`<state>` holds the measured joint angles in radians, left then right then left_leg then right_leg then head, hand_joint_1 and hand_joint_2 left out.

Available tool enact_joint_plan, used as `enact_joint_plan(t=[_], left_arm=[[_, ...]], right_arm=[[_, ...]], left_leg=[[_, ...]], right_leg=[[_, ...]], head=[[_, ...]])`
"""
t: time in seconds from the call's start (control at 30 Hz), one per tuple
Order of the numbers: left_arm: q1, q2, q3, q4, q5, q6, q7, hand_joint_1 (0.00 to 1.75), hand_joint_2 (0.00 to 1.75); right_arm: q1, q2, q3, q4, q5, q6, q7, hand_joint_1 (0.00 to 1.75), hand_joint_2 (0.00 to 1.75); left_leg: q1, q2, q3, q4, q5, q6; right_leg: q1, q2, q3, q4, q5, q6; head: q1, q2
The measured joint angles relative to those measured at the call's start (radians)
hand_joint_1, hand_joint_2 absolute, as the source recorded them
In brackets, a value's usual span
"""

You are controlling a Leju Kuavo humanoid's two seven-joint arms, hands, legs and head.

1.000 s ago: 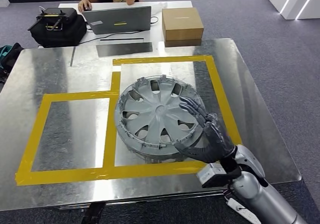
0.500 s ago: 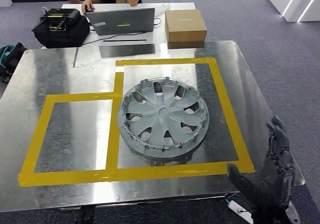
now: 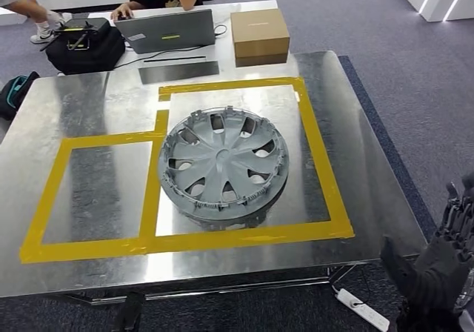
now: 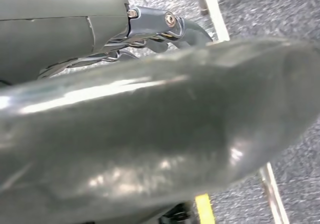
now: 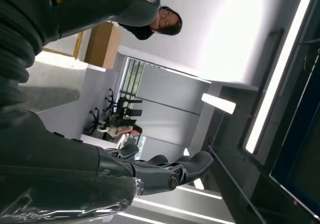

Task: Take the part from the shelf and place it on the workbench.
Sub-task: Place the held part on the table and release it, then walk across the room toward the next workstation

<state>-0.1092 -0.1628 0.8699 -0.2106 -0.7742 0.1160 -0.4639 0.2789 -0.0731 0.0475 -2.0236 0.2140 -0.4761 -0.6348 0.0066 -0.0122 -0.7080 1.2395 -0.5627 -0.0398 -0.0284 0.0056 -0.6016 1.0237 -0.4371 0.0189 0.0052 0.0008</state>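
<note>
Grey wheel cover (image 3: pixel 224 162) lies flat on the counter (image 3: pixel 363 176) inside yellow tape (image 3: pixel 321 154); right hand (image 3: pixel 441 265) empty, fingers apart, off the counter's corner

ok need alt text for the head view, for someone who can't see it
A grey wheel cover lies flat on a metal workbench, inside the right-hand rectangle of yellow tape. The robot's right hand is off the bench's near right corner, holding nothing. Behind are a laptop, a cardboard box and a black bag.
</note>
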Motion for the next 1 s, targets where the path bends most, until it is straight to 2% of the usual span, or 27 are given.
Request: enact_joint_plan(t=[0.03, 0.07, 0.1, 0.17, 0.2, 0.23, 0.27, 0.33, 0.37, 0.4, 0.43, 0.5, 0.53, 0.57, 0.6, 0.63, 0.67, 0.7, 0.73, 0.77, 0.83, 0.87, 0.9, 0.93, 1.0], left_arm=[[0.001, 0.0, 0.001, 0.0, 0.0, 0.0, 0.0, 0.0, 0.0], [0.001, 0.001, 0.001, 0.0, 0.0, 0.0, 0.0, 0.0, 0.0], [0.001, 0.002, 0.001, 0.0, 0.0, 0.0, 0.0, 0.0, 0.0], [-0.003, 0.006, 0.002, 0.0, 0.001, 0.0, 0.0, 0.0, 0.0], [-0.006, 0.007, 0.002, 0.0, 0.001, 0.0, 0.0, 0.0, 0.0], [-0.009, 0.008, 0.002, 0.0, 0.002, 0.0, -0.001, 0.0, 0.0], [-0.009, 0.008, 0.002, 0.0, 0.003, 0.0, -0.002, 0.0, 0.0], [-0.006, 0.009, 0.003, 0.0, 0.006, 0.0, -0.005, 0.0, 0.0], [-0.005, 0.011, 0.004, 0.0, 0.008, 0.0, -0.005, 0.0, 0.0], [-0.004, 0.012, 0.005, 0.0, 0.009, 0.0, -0.006, 0.0, 0.0], [-0.004, 0.013, 0.007, 0.0, 0.009, 0.0, -0.006, 0.0, 0.0], [0.0, 0.013, 0.009, 0.0, 0.008, 0.001, -0.006, 0.0, 0.0], [0.002, 0.013, 0.01, 0.0, 0.008, 0.001, -0.006, 0.0, 0.0], [0.004, 0.013, 0.011, 0.0, 0.008, 0.001, -0.006, 0.0, 0.0], [0.005, 0.013, 0.012, 0.0, 0.008, 0.001, -0.006, 0.0, 0.0], [0.005, 0.013, 0.012, 0.0, 0.008, 0.002, -0.006, 0.0, 0.0], [0.006, 0.013, 0.013, 0.0, 0.008, 0.002, -0.006, 0.0, 0.0], [0.006, 0.013, 0.013, 0.0, 0.008, 0.002, -0.006, 0.0, 0.0], [0.007, 0.013, 0.013, 0.0, 0.008, 0.002, -0.007, 0.0, 0.0], [0.008, 0.012, 0.014, 0.0, 0.008, 0.002, -0.009, 0.0, 0.0], [0.013, 0.012, 0.014, 0.0, 0.007, 0.001, -0.014, 0.0, 0.0], [0.017, 0.011, 0.014, 0.0, 0.004, 0.001, -0.017, 0.0, 0.0], [0.021, 0.011, 0.014, 0.0, -0.001, 0.001, -0.02, 0.0, 0.0], [0.023, 0.011, 0.014, 0.0, -0.006, 0.001, -0.022, 0.0, 0.0], [0.027, 0.01, 0.014, 0.0, -0.016, 0.001, -0.022, 0.0, 0.0]], right_arm=[[0.001, 0.005, -0.006, 0.0, -0.002, 0.001, 0.0, 0.0, 1.75], [0.002, 0.01, -0.011, 0.0, -0.004, 0.002, 0.0, 0.0, 1.75], [0.002, 0.014, -0.015, 0.0, -0.005, 0.003, 0.0, 0.0, 1.75], [0.002, 0.022, -0.024, 0.0, -0.007, 0.004, 0.0, 0.0, 1.75], [0.002, 0.025, -0.028, 0.0, -0.007, 0.006, 0.0, 0.0, 1.75], [0.001, 0.026, -0.031, 0.0, -0.006, 0.009, 0.001, 0.0, 1.75], [0.001, 0.027, -0.034, 0.001, -0.004, 0.013, 0.002, 0.0, 1.75], [0.001, 0.029, -0.038, 0.002, 0.003, 0.019, 0.008, 0.0, 1.75], [0.002, 0.03, -0.041, 0.003, 0.006, 0.02, 0.012, 0.0, 1.75], [0.003, 0.03, -0.046, 0.004, 0.007, 0.021, 0.016, 0.0, 1.75], [0.003, 0.03, -0.051, 0.006, 0.006, 0.021, 0.019, 0.0, 1.75], [0.004, 0.03, -0.06, 0.01, 0.004, 0.022, 0.021, 0.0, 1.75], [0.005, 0.03, -0.063, 0.012, 0.003, 0.023, 0.022, 0.0, 1.75], [0.005, 0.03, -0.065, 0.014, 0.002, 0.023, 0.023, 0.0, 1.75], [0.005, 0.03, -0.067, 0.016, 0.001, 0.023, 0.023, 0.0, 1.75], [0.005, 0.03, -0.069, 0.016, 0.0, 0.024, 0.024, 0.0, 1.75], [0.004, 0.03, -0.071, 0.017, -0.001, 0.026, 0.026, 0.0, 1.75], [0.004, 0.03, -0.073, 0.017, -0.001, 0.029, 0.027, 0.0, 1.75], [0.004, 0.03, -0.075, 0.017, -0.001, 0.032, 0.029, 0.0, 1.75], [0.005, 0.031, -0.077, 0.017, -0.001, 0.035, 0.031, 0.0, 1.75], [0.008, 0.032, -0.08, 0.018, -0.001, 0.041, 0.035, 0.0, 1.75], [0.009, 0.033, -0.081, 0.018, -0.001, 0.045, 0.036, 0.0, 1.75], [0.01, 0.035, -0.082, 0.018, -0.002, 0.05, 0.037, 0.0, 1.75], [0.011, 0.037, -0.083, 0.019, -0.003, 0.055, 0.038, 0.0, 1.75], [0.013, 0.042, -0.085, 0.022, -0.007, 0.061, 0.039, 0.0, 1.75]], left_leg=[[0.0, 0.0, -0.001, 0.032, -0.016, 0.001], [0.0, 0.0, 0.018, 0.024, -0.014, 0.004], [-0.001, 0.0, 0.057, -0.023, 0.003, 0.008], [-0.003, 0.002, 0.163, -0.17, 0.039, 0.018], [-0.005, 0.003, 0.198, -0.225, 0.049, 0.022], [-0.007, 0.003, 0.216, -0.256, 0.053, 0.026], [-0.01, 0.003, 0.216, -0.264, 0.055, 0.03], [-0.011, 0.003, 0.207, -0.264, 0.073, 0.043], [-0.01, 0.005, 0.2, -0.266, 0.083, 0.051], [-0.009, 0.006, 0.192, -0.268, 0.094, 0.058], [-0.008, 0.007, 0.181, -0.268, 0.104, 0.063], [-0.01, 0.008, 0.156, -0.267, 0.123, 0.068], [-0.012, 0.009, 0.143, -0.267, 0.133, 0.068], [-0.013, 0.01, 0.129, -0.266, 0.144, 0.068], [-0.014, 0.01, 0.116, -0.265, 0.154, 0.066], [-0.014, 0.009, 0.105, -0.265, 0.163, 0.064], [-0.016, 0.009, 0.096, -0.263, 0.171, 0.061], [-0.017, 0.008, 0.089, -0.261, 0.179, 0.056], [-0.018, 0.007, 0.085, -0.259, 0.187, 0.051], [-0.019, 0.006, 0.083, -0.258, 0.194, 0.046], [-0.016, 0.006, 0.079, -0.259, 0.202, 0.034], [-0.014, 0.006, 0.072, -0.252, 0.188, 0.028], [-0.013, 0.006, 0.059, -0.229, 0.156, 0.021], [-0.01, 0.006, 0.042, -0.186, 0.108, 0.015], [-0.007, 0.007, 0.002, -0.059, 0.014, 0.006]], right_leg=[[0.001, -0.002, -0.011, 0.0, 0.008, 0.001], [0.002, -0.002, -0.022, 0.0, 0.016, 0.002], [0.003, -0.003, -0.031, 0.0, 0.024, 0.005], [0.005, -0.003, -0.045, 0.002, 0.039, 0.013], [0.006, -0.004, -0.05, 0.002, 0.047, 0.018], [0.007, -0.005, -0.053, 0.0, 0.055, 0.024], [0.007, -0.007, -0.054, -0.003, 0.063, 0.031], [0.003, -0.008, -0.055, -0.012, 0.074, 0.044], [0.002, -0.008, -0.062, -0.003, 0.059, 0.048], [0.002, -0.007, -0.074, 0.026, 0.026, 0.052], [0.002, -0.007, -0.091, 0.076, -0.022, 0.054], [0.005, -0.007, -0.124, 0.209, -0.111, 0.056], [0.006, -0.007, -0.127, 0.256, -0.13, 0.056], [0.007, -0.007, -0.113, 0.27, -0.127, 0.055], [0.008, -0.007, -0.08, 0.246, -0.109, 0.052], [0.009, -0.007, -0.029, 0.19, -0.087, 0.049], [0.01, -0.006, 0.032, 0.113, -0.078, 0.046], [0.012, -0.005, 0.084, 0.044, -0.077, 0.043], [0.014, -0.004, 0.117, -0.007, -0.082, 0.04], [0.016, -0.003, 0.131, -0.033, -0.088, 0.036], [0.017, -0.003, 0.117, -0.038, -0.078, 0.022], [0.017, -0.005, 0.108, -0.037, -0.07, 0.012], [0.015, -0.006, 0.098, -0.038, -0.059, 0.004], [0.014, -0.008, 0.088, -0.039, -0.048, -0.002], [0.013, -0.009, 0.064, -0.038, -0.025, -0.007]], head=[[0.0, 0.0], [0.0, 0.0], [0.0, 0.0], [-0.001, 0.0], [0.0, 0.0], [-0.001, 0.0], [-0.001, 0.0], [-0.001, 0.0], [0.0, 0.0], [0.0, 0.0], [0.001, 0.0], [0.001, 0.0], [0.001, 0.0], [0.001, 0.0], [0.0, 0.0], [0.0, 0.0], [0.0, 0.0], [0.0, 0.0], [0.0, 0.0], [0.0, 0.0], [0.002, 0.0], [0.001, 0.0], [-0.001, 0.0], [-0.003, 0.0], [-0.007, 0.0]])
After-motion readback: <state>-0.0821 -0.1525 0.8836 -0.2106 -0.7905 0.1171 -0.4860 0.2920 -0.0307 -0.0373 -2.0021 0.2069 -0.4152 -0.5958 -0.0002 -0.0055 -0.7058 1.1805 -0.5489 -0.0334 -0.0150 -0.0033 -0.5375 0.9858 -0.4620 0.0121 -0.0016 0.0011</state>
